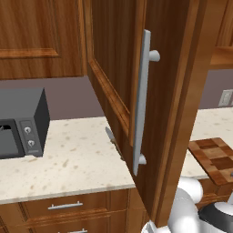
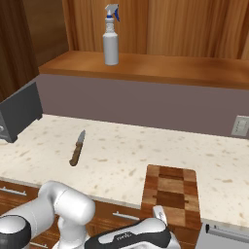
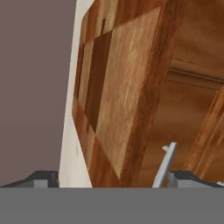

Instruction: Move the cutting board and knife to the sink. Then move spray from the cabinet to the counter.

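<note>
An open reddish-brown cabinet door (image 1: 159,91) blocks my left; a dark microwave (image 1: 22,123) sits far left. My arm reaches low, claw (image 3: 113,177) spread before the patchwork wooden cutting board (image 2: 170,194) at the speckled cream counter's (image 2: 121,151) near edge, with the brown-handled knife (image 2: 77,149) lying to its left.

Black microwave (image 1: 22,123), wall outlet (image 2: 240,126)

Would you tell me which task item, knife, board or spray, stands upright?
The spray, upright on the cabinet shelf; knife and cutting board lie flat.
</note>
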Robot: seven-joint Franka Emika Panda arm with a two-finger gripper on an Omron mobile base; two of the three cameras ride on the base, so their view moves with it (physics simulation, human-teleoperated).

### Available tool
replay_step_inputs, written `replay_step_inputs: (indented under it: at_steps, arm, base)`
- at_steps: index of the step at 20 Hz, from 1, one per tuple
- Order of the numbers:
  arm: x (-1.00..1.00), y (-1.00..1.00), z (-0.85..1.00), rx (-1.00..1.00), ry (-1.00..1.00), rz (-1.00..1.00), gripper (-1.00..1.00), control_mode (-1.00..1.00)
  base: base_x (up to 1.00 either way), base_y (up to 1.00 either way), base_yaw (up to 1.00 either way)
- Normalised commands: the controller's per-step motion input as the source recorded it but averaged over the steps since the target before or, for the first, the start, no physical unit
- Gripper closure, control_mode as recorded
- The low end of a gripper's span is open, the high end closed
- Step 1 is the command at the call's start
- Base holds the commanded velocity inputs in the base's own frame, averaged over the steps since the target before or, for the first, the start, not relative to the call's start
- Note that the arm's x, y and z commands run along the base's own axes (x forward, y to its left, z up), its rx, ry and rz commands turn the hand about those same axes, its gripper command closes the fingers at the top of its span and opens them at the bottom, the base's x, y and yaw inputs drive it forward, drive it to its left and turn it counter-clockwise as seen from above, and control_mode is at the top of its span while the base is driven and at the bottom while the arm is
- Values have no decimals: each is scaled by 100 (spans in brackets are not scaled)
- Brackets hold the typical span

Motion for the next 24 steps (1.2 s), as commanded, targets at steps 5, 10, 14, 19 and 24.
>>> replay_step_inputs:
  at_steps: [5,10,14,19,24]
  arm:
    - [0,3,0,4,0,-5,-100,-100]
    - [4,3,0,5,-1,-4,-100,-100]
    - [7,2,0,5,-1,-4,-100,-100]
    - [4,2,0,4,-1,-4,-100,-100]
    - [6,0,0,5,-1,-5,-100,-100]
  base:
    - [0,0,0]
    - [0,0,0]
    - [0,0,0]
    - [0,0,0]
    - [0,0,0]
